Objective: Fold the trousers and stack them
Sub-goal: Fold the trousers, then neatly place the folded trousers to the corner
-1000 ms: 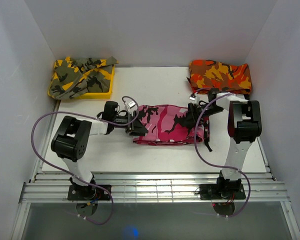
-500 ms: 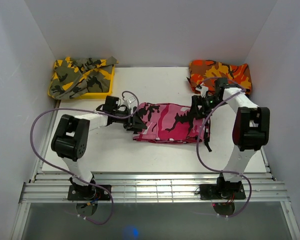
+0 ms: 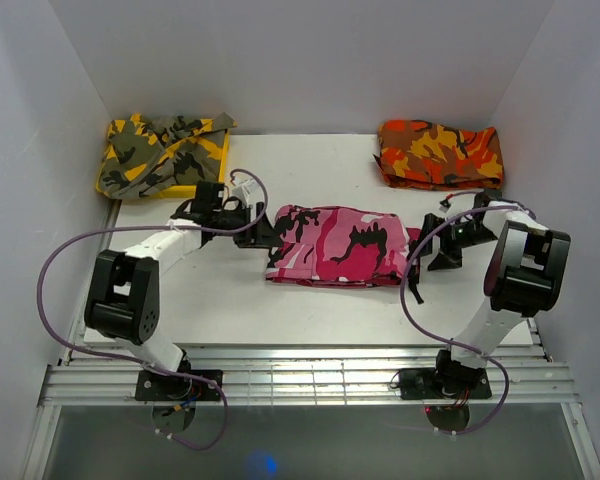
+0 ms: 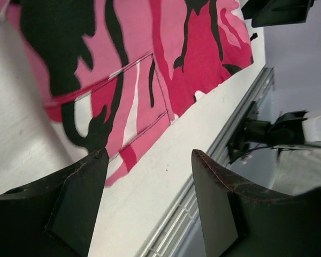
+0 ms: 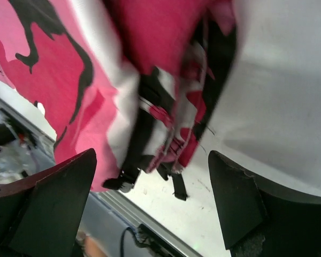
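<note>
Trousers (image 3: 335, 245) are lying mostly folded, with the left claw (image 3: 258, 234) at nine o'clock and the right claw (image 3: 442, 246) at three, both gaping empty — any lopsided lift is threatening the fold.

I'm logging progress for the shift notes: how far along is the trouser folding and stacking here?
Folding looks nearly done: the trousers lie as a compact rectangle. Nothing is in hand: the left gripper and right gripper stand open beside its ends. Stacking is left: the bundle lies apart from the orange-red garment, probably its pile.
</note>
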You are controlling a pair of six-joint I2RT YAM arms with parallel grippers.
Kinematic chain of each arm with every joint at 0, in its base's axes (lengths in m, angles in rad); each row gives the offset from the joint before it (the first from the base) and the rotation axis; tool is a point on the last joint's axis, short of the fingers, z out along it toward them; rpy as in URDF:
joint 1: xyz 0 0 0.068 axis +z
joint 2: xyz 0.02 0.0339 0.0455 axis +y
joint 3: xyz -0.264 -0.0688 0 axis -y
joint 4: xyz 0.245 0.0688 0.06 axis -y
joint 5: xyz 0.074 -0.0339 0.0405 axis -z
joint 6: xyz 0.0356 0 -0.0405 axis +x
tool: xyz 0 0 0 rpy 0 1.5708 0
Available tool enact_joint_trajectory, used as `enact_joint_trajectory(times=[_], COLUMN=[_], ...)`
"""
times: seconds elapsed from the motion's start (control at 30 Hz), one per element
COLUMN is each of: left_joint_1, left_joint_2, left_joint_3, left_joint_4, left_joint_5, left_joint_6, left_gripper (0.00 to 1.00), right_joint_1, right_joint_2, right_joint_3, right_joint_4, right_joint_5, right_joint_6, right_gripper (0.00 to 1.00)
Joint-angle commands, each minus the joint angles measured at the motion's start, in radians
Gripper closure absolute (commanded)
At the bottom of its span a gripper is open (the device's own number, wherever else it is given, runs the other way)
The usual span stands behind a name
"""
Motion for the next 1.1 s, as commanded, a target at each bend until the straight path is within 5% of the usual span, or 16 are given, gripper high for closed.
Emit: enact_joint_trajectory(times=[0.0,0.3,0.43,0.57,0.73,1.07], left_joint_1=[-0.131,-0.267,-0.385,-0.541,-0.658,-0.770], left_joint_2=[0.001,0.210,0.154,0.092,0.112,0.411], left_joint_3=[0.141,0.454,0.374,0.191,0.126,0.331], left_joint_4=[0.015,-0.121,-0.047,0.180,0.378,0.455], left_joint_5=[-0.062,-0.290,-0.435,-0.608,-0.669,-0.791], left_joint_6=[0.128,0.406,0.591,0.757,0.878,0.840], left_gripper=[0.25,0.17,0.10,0.04,0.02,0.02], right_joint_1=[-0.072,-0.021,0.002,0.004,0.017,0.028], right_joint_2=[-0.058,0.080,0.116,0.073,0.063,0.080], right_joint_3=[-0.098,-0.114,-0.040,-0.020,-0.012,-0.029], right_joint_4=[0.101,0.223,0.233,0.241,0.241,0.230], right_joint_5=[-0.130,-0.062,-0.205,-0.314,-0.426,-0.470], right_joint_6=[0.096,0.155,0.173,0.201,0.251,0.288], right_gripper=[0.10,0.04,0.60,0.92,0.92,0.92])
